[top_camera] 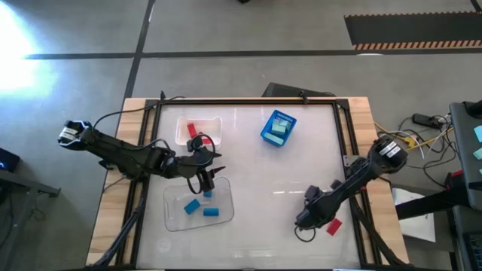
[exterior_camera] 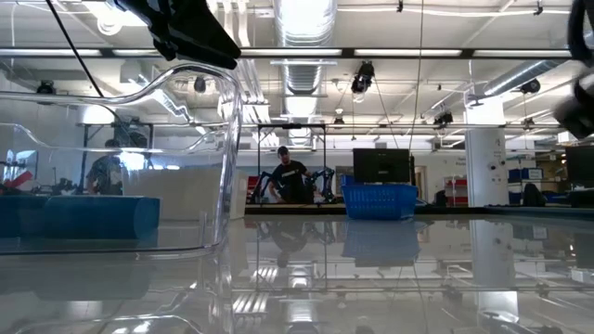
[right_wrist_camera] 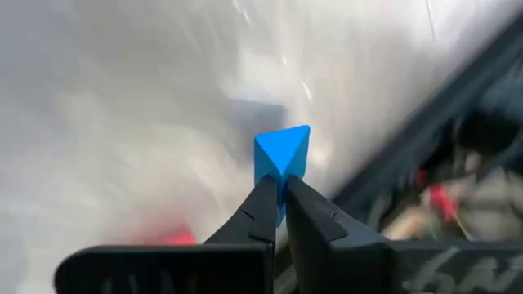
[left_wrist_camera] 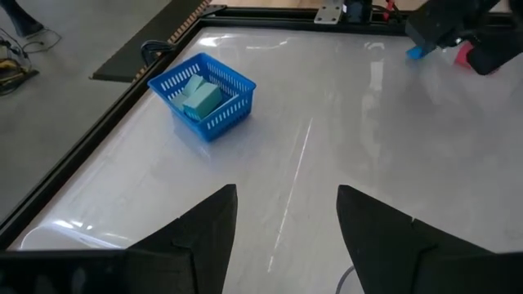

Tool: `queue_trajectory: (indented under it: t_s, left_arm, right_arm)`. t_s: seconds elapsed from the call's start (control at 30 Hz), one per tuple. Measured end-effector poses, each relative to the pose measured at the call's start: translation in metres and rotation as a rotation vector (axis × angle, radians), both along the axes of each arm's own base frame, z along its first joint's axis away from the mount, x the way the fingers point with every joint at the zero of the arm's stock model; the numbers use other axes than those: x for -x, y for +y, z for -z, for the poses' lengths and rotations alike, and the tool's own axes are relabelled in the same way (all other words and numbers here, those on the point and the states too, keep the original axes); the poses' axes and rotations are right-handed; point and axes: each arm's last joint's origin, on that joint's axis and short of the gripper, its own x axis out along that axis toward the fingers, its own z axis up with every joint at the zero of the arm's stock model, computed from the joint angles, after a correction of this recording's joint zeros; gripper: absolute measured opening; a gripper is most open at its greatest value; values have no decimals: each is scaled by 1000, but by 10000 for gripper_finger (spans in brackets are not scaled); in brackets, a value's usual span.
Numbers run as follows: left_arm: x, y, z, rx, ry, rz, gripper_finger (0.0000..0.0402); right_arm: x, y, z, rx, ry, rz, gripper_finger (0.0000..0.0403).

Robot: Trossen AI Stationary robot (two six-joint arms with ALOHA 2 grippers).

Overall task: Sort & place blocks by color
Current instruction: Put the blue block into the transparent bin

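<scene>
Right gripper (right_wrist_camera: 278, 196) is low over the table's near right area, jaws clamped together on the lower edge of a small blue block (right_wrist_camera: 282, 153); the block stands up out of the fingertips, pinched by a thin margin, probably because the fingers came at it from the side while it lay flat on the table (top_camera: 301, 173). A red block (top_camera: 333, 226) lies on the surface just beside that gripper, not yet collected. Sorting so far, by the high view: blue blocks (top_camera: 192, 205) sit in the clear tray (top_camera: 177, 218) at the near left, a red piece (top_camera: 191, 129) sits in the white tray (top_camera: 215, 124) behind it, and mint-teal blocks (left_wrist_camera: 200, 98) fill the blue basket (left_wrist_camera: 237, 110) toward the far middle, so each colour has its own container. The held block presumably belongs in the clear tray, which is well apart from the right gripper, across the table. Left gripper (left_wrist_camera: 286, 220) hangs above the clear tray with jaws apart and nothing between them; judged as waiting there, perhaps placed to receive or to stay clear. Risk noted: the shallow edge pinch could let the block pivot during transport.
</scene>
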Motion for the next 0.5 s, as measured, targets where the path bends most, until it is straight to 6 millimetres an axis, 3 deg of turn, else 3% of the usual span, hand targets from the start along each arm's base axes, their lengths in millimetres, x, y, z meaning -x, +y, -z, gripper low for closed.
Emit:
queue_trajectory:
  t_s: [0.3, 0.5]
  left_arm:
    - [-1, 0, -2, -4, -22, -11, 195]
    - [5, 2, -10, -21, -47, -12, 195]
  right_arm:
    - [-42, -17, -61, 206, -597, -276, 7]
    - [-88, -22, -91, 258, -1070, -569, 8]
